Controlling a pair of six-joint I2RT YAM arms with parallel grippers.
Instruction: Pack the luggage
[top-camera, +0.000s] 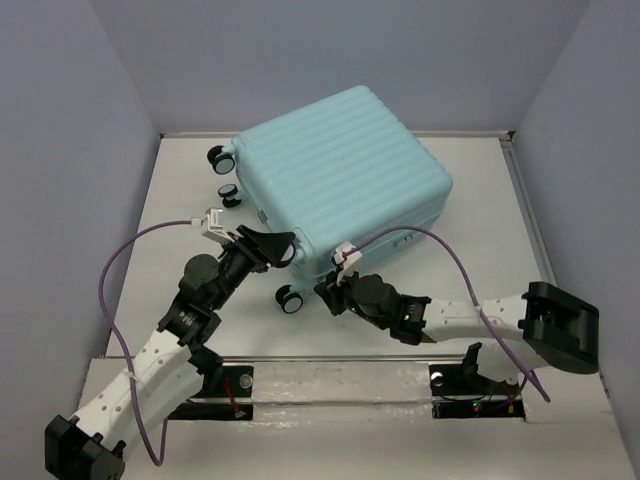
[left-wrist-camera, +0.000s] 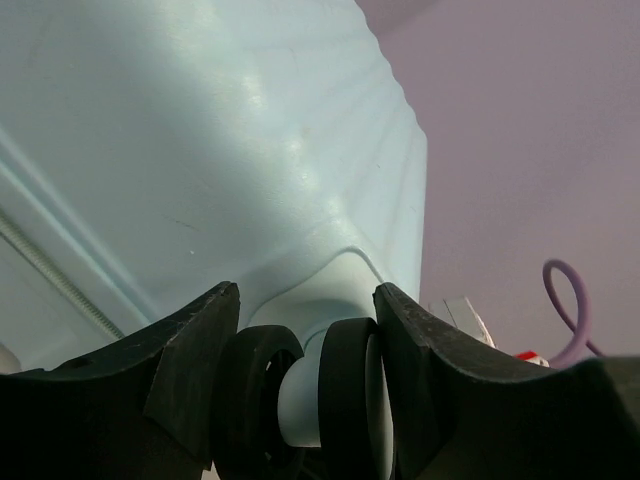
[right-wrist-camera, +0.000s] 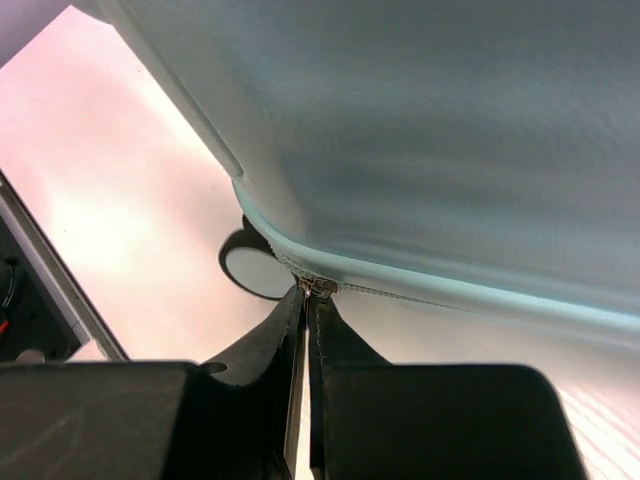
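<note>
One white table, boxed in by plain grey-lilac walls at the left, back and right. One luggage on it, closed, ribbed shell up, lying flat toward the far middle and turned askew. Two arms, two purple cables. Three wheels plain from above along the case's left and near edges; a fourth hidden there inside the left gripper. Seen only from the left wrist: that twin wheel clamped between the black fingers, one against each side. Seen only from the right wrist: right gripper pressed together, tips at the zip seam on the case's near corner, touching a small metal piece too tiny to name, another wheel just behind
</note>
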